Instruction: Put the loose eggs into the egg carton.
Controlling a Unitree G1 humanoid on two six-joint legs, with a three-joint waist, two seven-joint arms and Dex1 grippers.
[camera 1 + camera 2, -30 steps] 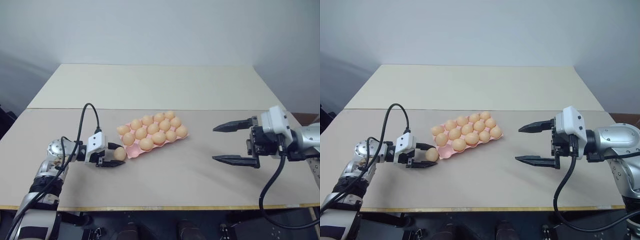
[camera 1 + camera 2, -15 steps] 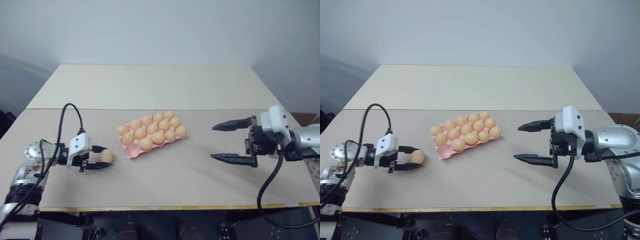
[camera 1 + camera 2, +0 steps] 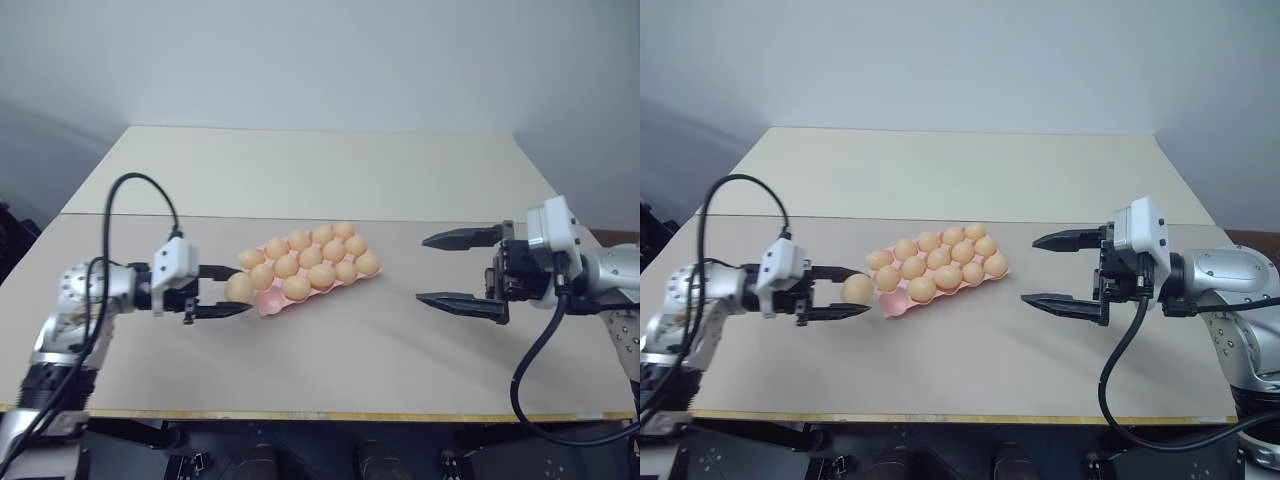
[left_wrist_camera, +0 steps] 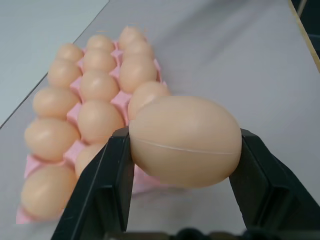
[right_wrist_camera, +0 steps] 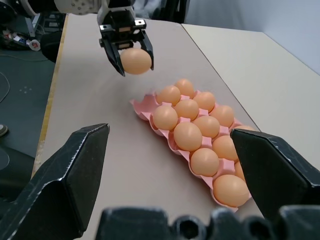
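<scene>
Fifteen eggs in all: fourteen sit in the cups of the one pink egg carton (image 3: 264,304), in rows of five, five and four, and one egg (image 3: 239,287) is apart from it, gripped by the left gripper (image 3: 241,289). One cup is empty. There are two grippers, left and right gripper (image 3: 423,270), with two black fingers each, over one desk (image 3: 330,350).

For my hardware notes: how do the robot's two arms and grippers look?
Both arms are silver metal with black joints. Each gripper, left gripper and right gripper, has a white boxy housing and two long black tapered fingers. A black cable loops from each wrist.
</scene>
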